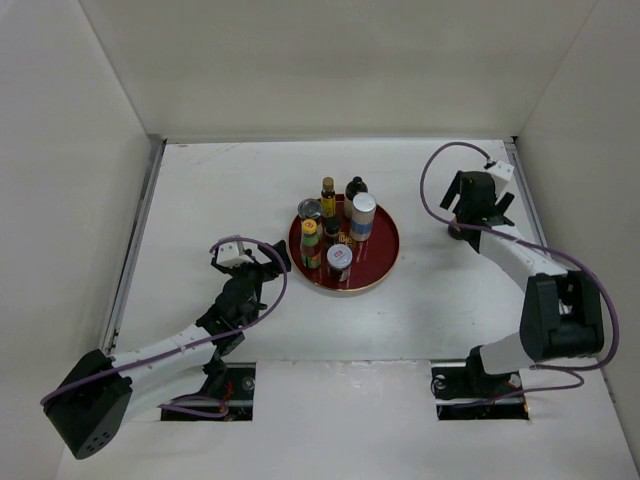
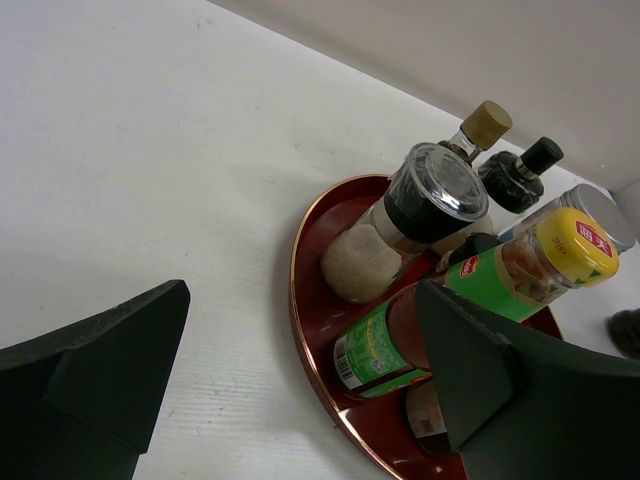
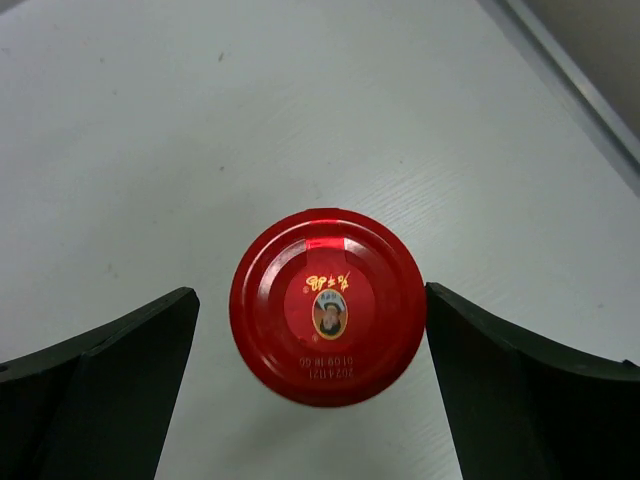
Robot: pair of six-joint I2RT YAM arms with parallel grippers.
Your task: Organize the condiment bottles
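Observation:
Several condiment bottles stand together on the round dark-red tray (image 1: pixel 385 255) in the middle of the table: a yellow-capped green-label bottle (image 1: pixel 310 240), a grey-lidded shaker (image 1: pixel 309 208), a gold-capped brown bottle (image 1: pixel 328 195), a black-capped bottle (image 1: pixel 356 187), a silver-capped bottle (image 1: pixel 363 215) and a silver-lidded jar (image 1: pixel 339 260). My left gripper (image 1: pixel 272 262) is open and empty just left of the tray. My right gripper (image 3: pixel 310 292) is open straight above a red-lidded jar (image 3: pixel 327 305) standing alone on the table at the right. Its jaws straddle the lid, the right one nearly touching.
The left wrist view shows the tray rim (image 2: pixel 300 330), the green-label bottle (image 2: pixel 500 275) and the shaker (image 2: pixel 400 230) close ahead of the jaws. A metal rail (image 1: pixel 135 250) runs along the left edge, and white walls close in the table at the back and both sides.

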